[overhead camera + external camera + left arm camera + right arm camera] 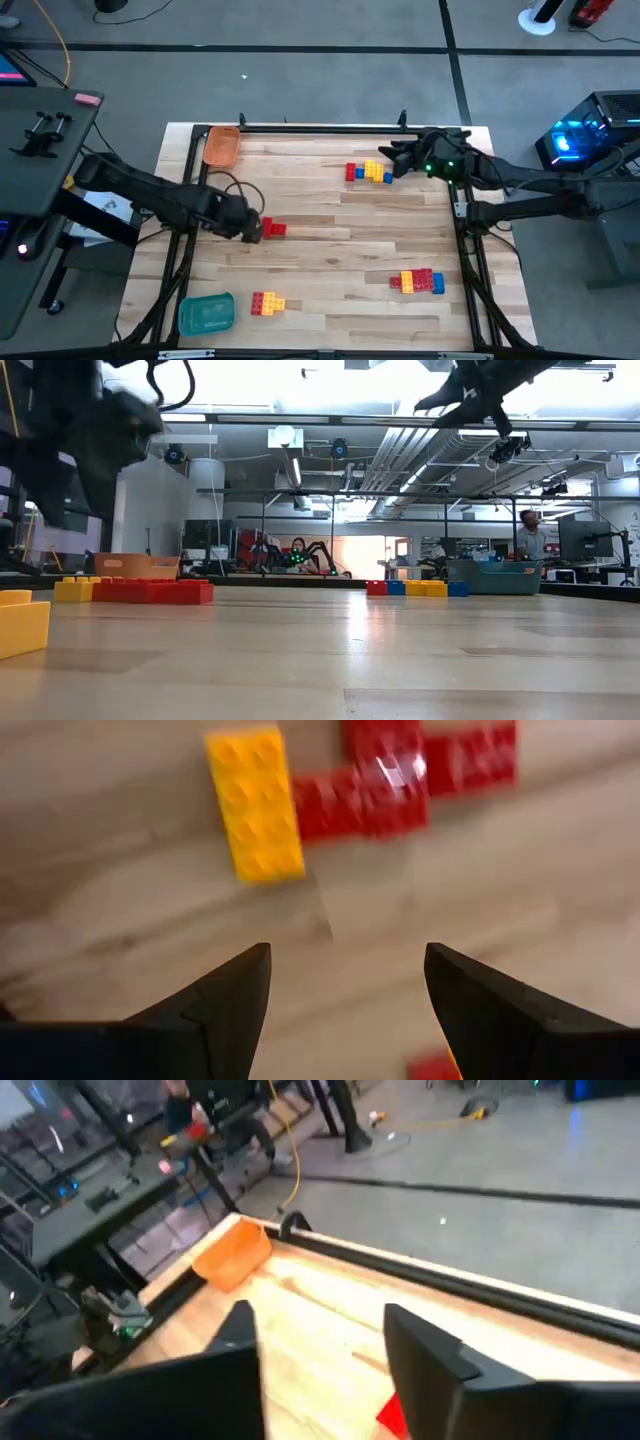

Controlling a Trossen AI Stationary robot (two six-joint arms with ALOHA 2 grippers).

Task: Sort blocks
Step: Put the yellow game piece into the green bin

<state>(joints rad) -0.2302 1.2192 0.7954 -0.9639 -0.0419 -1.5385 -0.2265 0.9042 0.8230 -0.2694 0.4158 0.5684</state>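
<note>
Your left pincer (252,231) is hovering spread beside red blocks (274,229) on the tabletop (330,250); more blocks are sitting in three clusters elsewhere. Low down, you're seeing red and yellow bricks (135,591) lying flat. Left wrist: fingers (225,1005) are gaping, holding nothing. Right wrist: your right pincer (320,1342) is standing parted, facing an orange tray (232,1254).

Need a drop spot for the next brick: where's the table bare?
Bare: table middle, between the red blocks and the lower-right cluster. Crowded: the far-right cluster under the right gripper, and around the left gripper.
</note>
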